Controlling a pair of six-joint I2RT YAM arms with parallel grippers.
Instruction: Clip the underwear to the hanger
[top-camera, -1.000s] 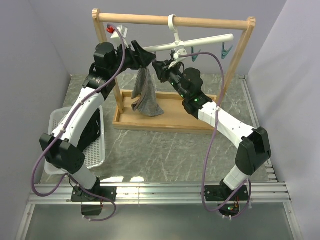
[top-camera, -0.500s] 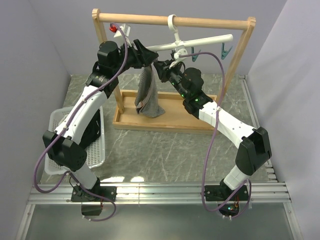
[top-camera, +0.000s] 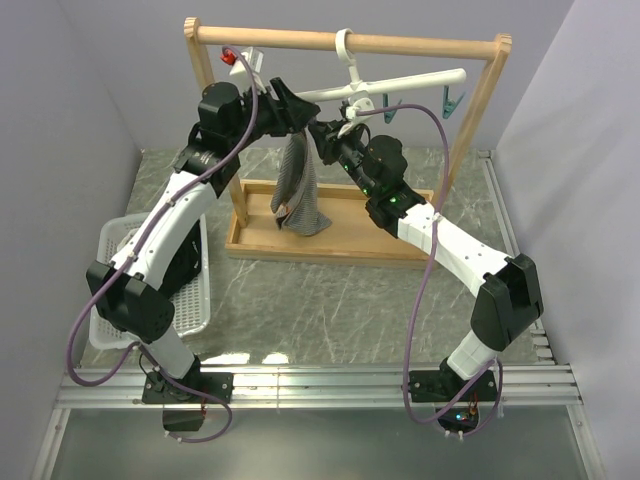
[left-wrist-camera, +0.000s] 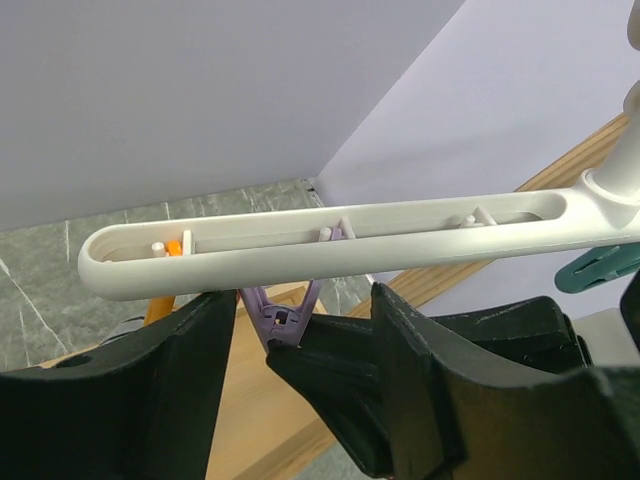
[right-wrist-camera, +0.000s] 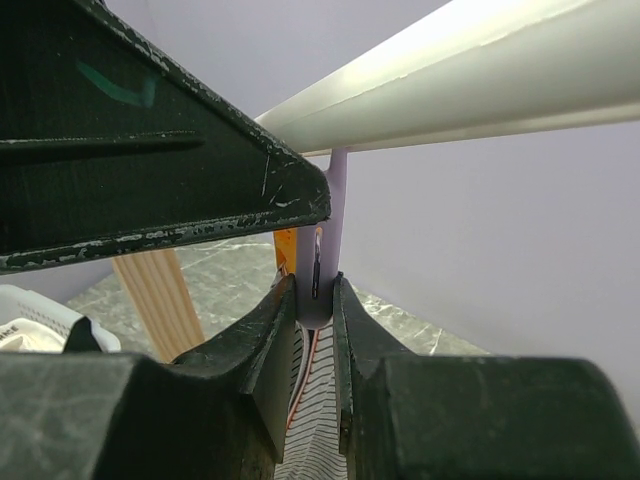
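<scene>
The white hanger (top-camera: 400, 85) hangs by its hook from the wooden frame's top rail; its bar also crosses the left wrist view (left-wrist-camera: 330, 240). My right gripper (top-camera: 322, 133) (right-wrist-camera: 316, 290) is shut on the purple clip (right-wrist-camera: 318, 270) (left-wrist-camera: 283, 315) under the bar's left part. The grey striped underwear (top-camera: 298, 190) hangs straight down from an orange clip, and its cloth (right-wrist-camera: 325, 440) lies behind my right fingers just below the clip. My left gripper (top-camera: 298, 112) (left-wrist-camera: 305, 300) is open just under the bar, with its jaws either side of the purple clip. The orange clip (left-wrist-camera: 160, 300) hangs beside it.
The wooden frame (top-camera: 480, 110) stands on a wooden tray base (top-camera: 250, 245) at the back. Teal clips (top-camera: 452, 100) hang on the hanger's right end. A white basket (top-camera: 190, 300) holding a dark garment sits at the left. A red plug (top-camera: 230, 56) is on my left arm's wrist camera.
My left gripper has moved slightly right, close under the hanger bar. The underwear has swung right and hangs narrower. My right gripper has barely moved.
</scene>
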